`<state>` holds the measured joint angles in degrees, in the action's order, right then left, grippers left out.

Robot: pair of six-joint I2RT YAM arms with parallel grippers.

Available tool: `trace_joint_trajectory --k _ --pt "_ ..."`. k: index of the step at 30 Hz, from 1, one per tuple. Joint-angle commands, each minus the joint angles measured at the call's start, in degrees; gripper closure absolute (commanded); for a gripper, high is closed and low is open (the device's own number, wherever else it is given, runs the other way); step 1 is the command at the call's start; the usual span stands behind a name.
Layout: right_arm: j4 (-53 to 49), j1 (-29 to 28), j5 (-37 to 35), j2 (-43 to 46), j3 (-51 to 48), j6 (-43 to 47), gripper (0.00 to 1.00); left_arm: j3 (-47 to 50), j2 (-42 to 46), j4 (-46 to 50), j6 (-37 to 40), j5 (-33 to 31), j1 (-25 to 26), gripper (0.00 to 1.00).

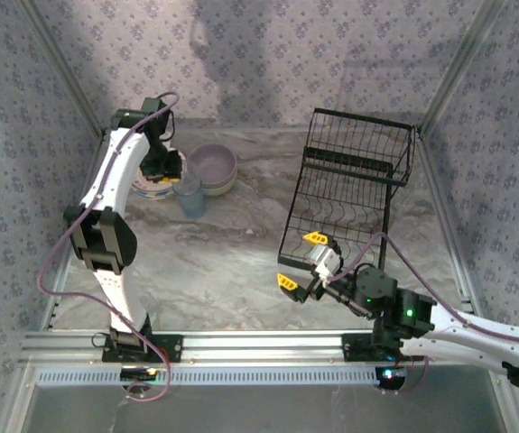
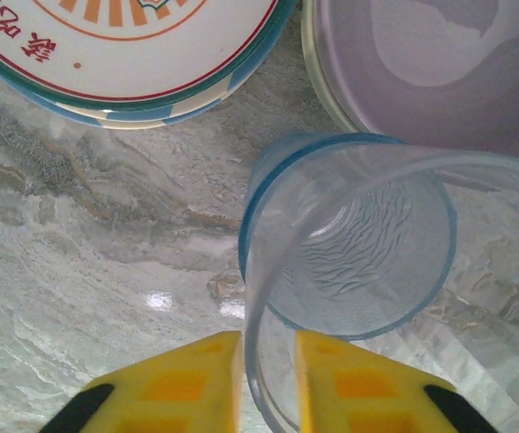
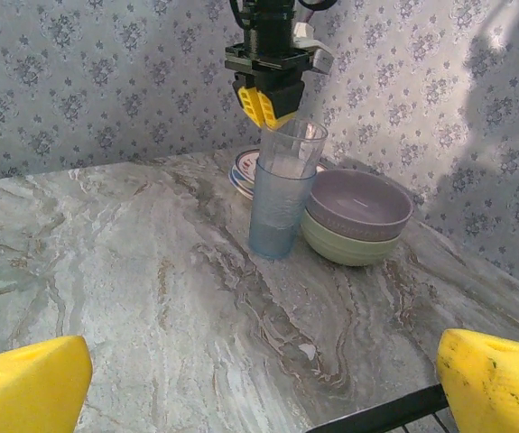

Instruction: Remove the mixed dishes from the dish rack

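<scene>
The left arm is arched over the counter's far corner. The left claw is pointed down and slightly open around the rim of the clear cup standing in the translucent blue cup, just beside the stacked bowls. The right claw is held wide open and empty, well above the counter beside the dish rack.

Left arm: white, reaching to the far left, elbow raised, wrist pointing down.
Left claw: yellow fingers slightly open around the rim of the clear cup standing in the translucent blue cup.
Right arm: stretched from the near right, pointing leftward.
Right claw: yellow fingers spread wide.
</scene>
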<state>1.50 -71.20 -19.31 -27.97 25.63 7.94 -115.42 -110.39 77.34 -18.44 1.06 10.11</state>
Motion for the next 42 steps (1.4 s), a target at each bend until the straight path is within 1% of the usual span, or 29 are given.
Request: trace_joint_trajectory --k 1,5,6,9,10,13,14,16,17,19,21,22,23,25,28,31,33,34,36,38,41,42 --pt "1.29 -0.47 -1.13 0.9 -0.4 -1.09 0.0 -2.19 -0.08 0.27 0.24 1.62 -0.35 0.74" --pt "1.18 -0.54 -1.51 1.06 -0.39 -1.43 0.0 -2.58 0.41 -0.08 0.14 1.58 -0.35 0.63" --pt "1.18 -0.54 -1.67 1.15 -0.4 -1.52 0.0 -2.86 0.69 -0.16 0.15 1.51 -0.35 0.58" --pt "1.06 -0.54 -2.11 1.33 -0.33 -1.72 0.0 -3.42 2.11 -1.08 0.15 1.3 -0.35 0.35" --pt "1.05 -0.52 -2.36 1.32 -0.31 -1.79 0.0 -3.41 2.7 -1.5 0.13 1.27 -0.35 0.31" --pt "-0.41 -0.54 -3.79 1.25 0.83 -3.14 0.0 -3.2 5.6 -3.35 0.3 -0.17 -0.35 0.13" --pt "-1.72 -0.59 -4.74 1.23 1.72 -4.25 0.0 -2.45 7.13 -4.64 0.33 -0.37 -0.35 0.02" --pt "-6.32 -0.53 -5.56 1.21 3.9 -7.69 0.0 -0.43 10.54 -7.58 0.07 0.2 -0.35 0.01" --pt "-8.0 -0.47 -7.59 1.25 5.01 -8.3 0.0 0.67 12.55 -9.23 -0.09 0.7 -0.35 0.01" --pt "-12.07 -0.26 -11.41 1.17 7.5 -11.16 0.0 2.07 15.84 -10.97 -0.72 2.9 -0.35 0.01" --pt "-16.99 0.45 -15.76 1.1 10.39 -16.08 0.0 3.26 19.08 -12.37 -2.15 6.28 -0.03 0.01" --pt "-19.09 1.12 -16.27 0.9 11.65 -17.38 0.0 3.35 20.74 -13.15 -2.83 7.48 0.42 0.01" --pt "-21.93 2.05 -16.03 0.65 13.43 -18.87 0.0 5.28 22.49 -13.56 -3.31 8.65 1.26 0.01" --pt "-27.69 3.98 -15.85 -0.48 16.99 -21.93 0.0 6.85 25.62 -13.99 -4.01 8.95 3.94 0.01" --pt "-37.54 7.53 -17.18 -2.59 22.24 -27.76 0.0 11.16 30.13 -15.75 -5.13 6.92 11.26 0.04" --pt "-46.56 14.25 -16.2 -5.62 26.81 -32.18 0.0 16.26 32.39 -18.02 -6.48 4.13 19.95 0.07" --pt "-51.33 21.87 -13.48 -7.73 28.37 -34.58 0.0 20.76 32.78 -21.38 -7.97 3.08 25.4 0.09" --pt "-52.38 25.9 -10.78 -8.4 28.51 -35.15 0.0 22.52 32.4 -22.63 -8.42 2.94 27.49 0.1" --pt "-52.82 36.26 -2.99 -9.31 27.39 -35.62 0.0 24.94 29.97 -24.08 -8.81 0.64 31.96 0.14" --pt "-52.19 45.61 4.65 -9.86 25.46 -36.08 0.0 26.05 26.89 -25.39 -8.72 -1.16 35.28 0.15" --pt "-50.01 58.01 13.68 -10.69 21.14 -36.67 0.0 26.32 21.86 -28.16 -8.98 -0.53 38.54 0.18" --pt "-48.95 61.62 15.76 -10.87 19.72 -36.94 0.02 26.29 20.2 -29.34 -9.22 -0.19 39.41 0.19"
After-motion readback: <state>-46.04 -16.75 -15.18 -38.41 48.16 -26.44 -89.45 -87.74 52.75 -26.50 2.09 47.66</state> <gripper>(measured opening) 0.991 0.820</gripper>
